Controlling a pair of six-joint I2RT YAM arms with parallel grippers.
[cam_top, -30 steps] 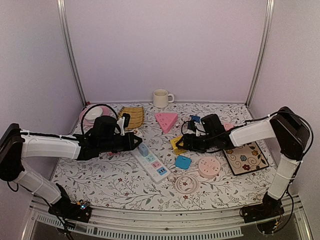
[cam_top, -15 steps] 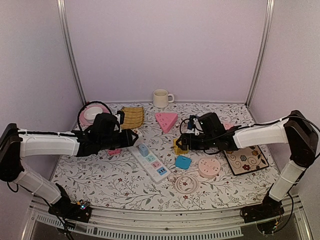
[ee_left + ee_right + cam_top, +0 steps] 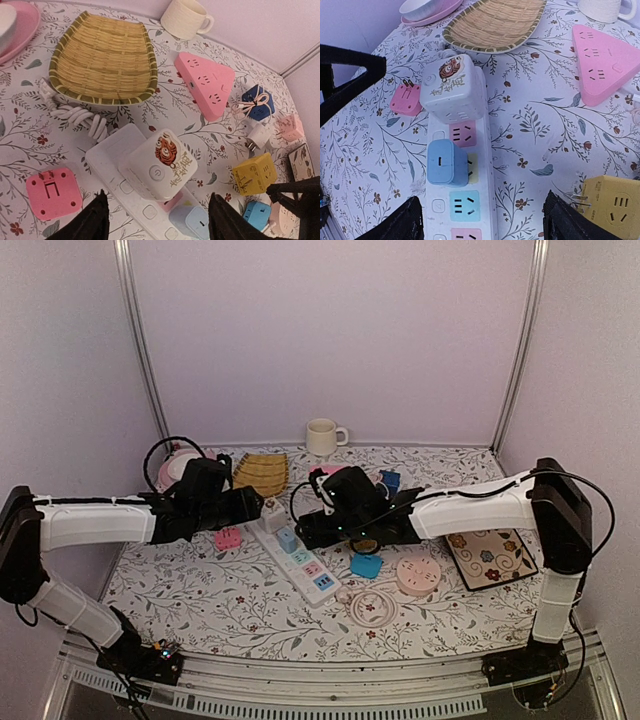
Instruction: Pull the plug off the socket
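Both grippers open at the far end of the power strip, with two plugs seated in it.

From the left: a pink plate stands in the far left corner, and a small pink plug lies on the table just left of the strip. The left gripper has its jaws apart, both short of the white cube plug, which sits in the farthest outlet; neither finger touches it. Nearer along the strip sits the blue plug. The right gripper reaches over the strip from the right, its jaws wide apart and holding nothing. A yellow cube lies on the table to the right.
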